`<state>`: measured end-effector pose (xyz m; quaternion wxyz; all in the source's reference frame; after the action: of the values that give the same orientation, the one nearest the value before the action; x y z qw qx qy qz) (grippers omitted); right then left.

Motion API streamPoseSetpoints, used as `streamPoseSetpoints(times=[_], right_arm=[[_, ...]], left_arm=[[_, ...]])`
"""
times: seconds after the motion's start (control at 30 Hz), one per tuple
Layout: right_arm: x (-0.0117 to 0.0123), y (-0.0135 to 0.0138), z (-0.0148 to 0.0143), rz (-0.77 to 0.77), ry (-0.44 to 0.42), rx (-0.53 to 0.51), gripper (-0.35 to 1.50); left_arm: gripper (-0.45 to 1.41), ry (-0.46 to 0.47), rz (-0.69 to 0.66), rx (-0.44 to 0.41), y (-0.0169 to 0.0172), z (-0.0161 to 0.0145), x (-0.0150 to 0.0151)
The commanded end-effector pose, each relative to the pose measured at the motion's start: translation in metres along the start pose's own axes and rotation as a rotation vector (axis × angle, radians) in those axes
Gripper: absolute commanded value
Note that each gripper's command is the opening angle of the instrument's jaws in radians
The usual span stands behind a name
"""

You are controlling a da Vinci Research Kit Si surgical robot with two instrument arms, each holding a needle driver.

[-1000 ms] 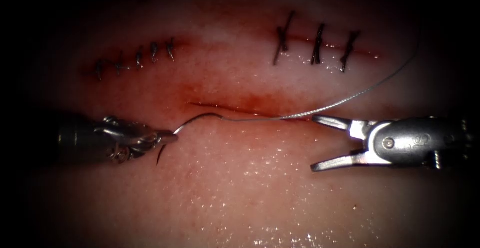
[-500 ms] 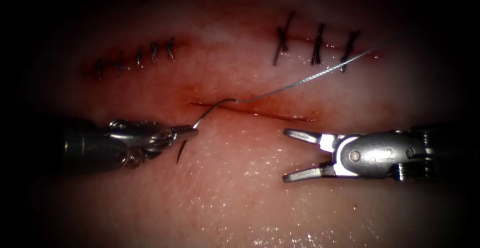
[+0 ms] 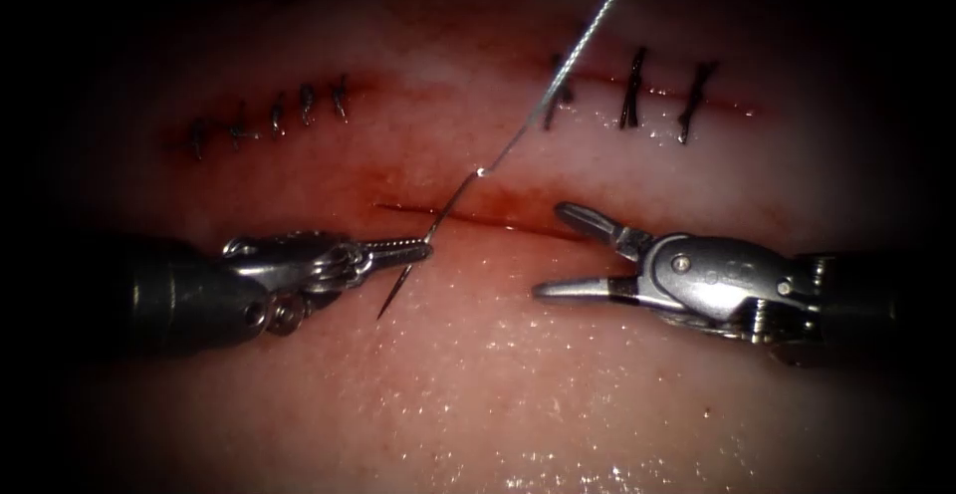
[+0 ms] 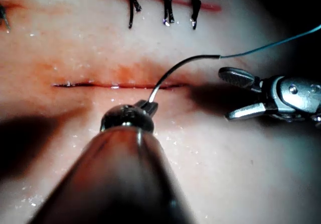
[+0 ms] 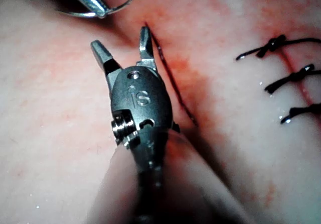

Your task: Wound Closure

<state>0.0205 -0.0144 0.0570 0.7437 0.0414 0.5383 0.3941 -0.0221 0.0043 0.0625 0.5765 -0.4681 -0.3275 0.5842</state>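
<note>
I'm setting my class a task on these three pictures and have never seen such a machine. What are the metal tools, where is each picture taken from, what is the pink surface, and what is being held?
This is a surgical practice robot with two thin arms, each ending in small jaws. One picture comes from an endoscope looking from above and in front; the other two come from cameras riding near each arm's wrist. The pink surface is the tissue, pork belly, with an open cut and two rows of stitches beyond it. The left tool is shut on the curved needle near its middle; the needle is free of the tissue, its point just below the cut. The thread runs up from the needle's tail. The right tool is open and holds nothing.
</note>
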Motion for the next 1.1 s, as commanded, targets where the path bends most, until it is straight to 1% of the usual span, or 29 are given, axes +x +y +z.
streamPoseSetpoints(times=[0.03,0.1,0.2,0.27,0.4,0.6,0.63,0.93,1.03,1.1], right_arm=[[-0.0007,0.0001,0.0008,0.024,0.026,0.002,0.84],[-0.0006,0.0008,0.0011,0.074,0.068,-0.003,0.80],[-0.0005,0.0015,0.0016,0.112,0.093,-0.013,0.82],[-0.0005,0.0017,0.0020,0.124,0.109,-0.019,0.82],[-0.0003,0.0016,0.0027,0.130,0.144,-0.067,0.82],[0.0002,0.0002,0.0049,0.147,0.166,-0.094,1.07],[0.0002,-0.0001,0.0052,0.153,0.170,-0.097,1.09],[0.0005,-0.0008,0.0068,0.185,0.205,-0.106,1.07],[0.0005,-0.0009,0.0072,0.190,0.210,-0.109,1.00],[0.0005,-0.0009,0.0073,0.196,0.213,-0.110,0.90]], left_arm=[[-0.45,0.004,0.000,-0.018,-0.0001,0.0006,-0.0005],[-0.45,0.019,0.001,-0.030,0.0001,0.0008,-0.0003],[-0.45,0.028,0.003,-0.042,0.0004,0.0012,-0.0005],[-0.45,0.029,0.004,-0.042,0.0006,0.0014,-0.0006],[-0.45,0.032,0.005,-0.039,0.0007,0.0018,-0.0008],[-0.45,0.032,0.006,-0.041,0.0007,0.0020,-0.0008],[-0.45,0.031,0.006,-0.042,0.0007,0.0020,-0.0008],[-0.45,0.039,0.000,-0.053,0.0010,0.0019,-0.0008],[-0.45,0.043,-0.002,-0.058,0.0012,0.0019,-0.0007],[-0.45,0.047,-0.003,-0.062,0.0013,0.0019,-0.0007]])
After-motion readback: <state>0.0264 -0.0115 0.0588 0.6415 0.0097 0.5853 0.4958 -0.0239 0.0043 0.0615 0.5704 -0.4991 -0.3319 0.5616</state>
